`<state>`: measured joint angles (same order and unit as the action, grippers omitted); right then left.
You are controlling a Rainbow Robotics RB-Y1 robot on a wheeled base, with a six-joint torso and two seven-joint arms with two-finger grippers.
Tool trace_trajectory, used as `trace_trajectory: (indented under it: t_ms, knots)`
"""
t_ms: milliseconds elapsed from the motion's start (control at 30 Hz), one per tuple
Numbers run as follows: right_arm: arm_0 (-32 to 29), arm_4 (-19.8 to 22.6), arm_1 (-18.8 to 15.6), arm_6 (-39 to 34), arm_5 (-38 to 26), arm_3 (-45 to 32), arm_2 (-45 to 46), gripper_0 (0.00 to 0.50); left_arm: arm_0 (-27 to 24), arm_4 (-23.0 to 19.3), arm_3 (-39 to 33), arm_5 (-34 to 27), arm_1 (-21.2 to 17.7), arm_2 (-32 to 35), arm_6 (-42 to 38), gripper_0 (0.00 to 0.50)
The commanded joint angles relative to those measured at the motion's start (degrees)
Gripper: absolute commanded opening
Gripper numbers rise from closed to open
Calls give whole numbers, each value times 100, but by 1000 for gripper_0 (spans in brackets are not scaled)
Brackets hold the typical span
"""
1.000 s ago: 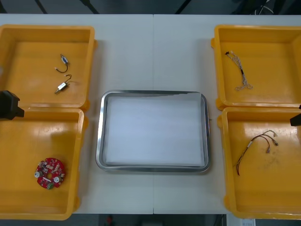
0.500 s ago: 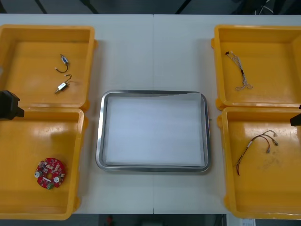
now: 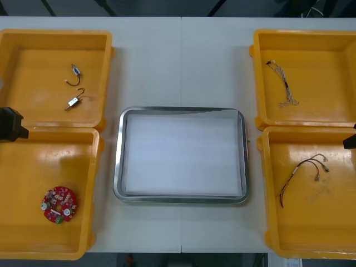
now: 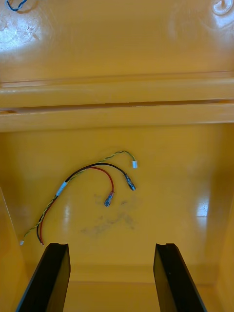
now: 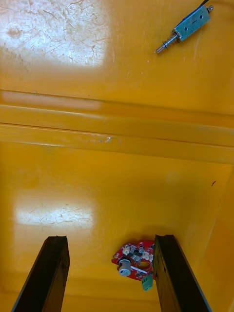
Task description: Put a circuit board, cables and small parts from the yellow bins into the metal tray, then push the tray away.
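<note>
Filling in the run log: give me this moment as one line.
left gripper: jaws open, aimed at circuit board | right gripper: jaws open, aimed at red and yellow cable | metal tray: nothing loaded yet

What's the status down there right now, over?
Left gripper open, facing circuit board, not touching. Right gripper open, facing red and yellow cable. Metal tray not yet loaded. Nothing in the way.

You see a metal tray (image 3: 118, 167), white inside, centred on the desk (image 3: 181, 61). Far left yellow bin (image 3: 39, 83): two small metal parts (image 3: 73, 102). Near left bin (image 3: 50, 161): red circuit board (image 3: 58, 204). Far right bin (image 3: 322, 72): twisted cable (image 3: 283, 82). Near right bin (image 3: 311, 217): red and black cable (image 3: 302, 164).
</note>
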<state>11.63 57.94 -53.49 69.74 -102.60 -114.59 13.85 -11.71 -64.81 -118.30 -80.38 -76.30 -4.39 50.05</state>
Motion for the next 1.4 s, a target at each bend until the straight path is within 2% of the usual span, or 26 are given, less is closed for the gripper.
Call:
trace_trajectory:
  t_ms: [33, 933, 967, 1200, 1400]
  knots:
    - [-56, 42, -144, -22, 47, -160, -75, 500, 46, -40, -44, 49, -271, 149, 347, 500]
    - [-56, 42, -144, -22, 47, -160, -75, 500, 46, -40, -44, 49, -271, 149, 347, 500]
    - [-275, 60, -118, -22, 21, -81, -198, 500, 46, -40, -44, 49, -271, 149, 347, 500]
    - [-284, 104, -179, -145, -32, -81, -207, 500, 46, -40, -44, 49, -271, 149, 347, 500]
    - [-284, 77, 14, -1076, -76, -107, -207, 500, 46, -40, -44, 49, -271, 149, 347, 500]
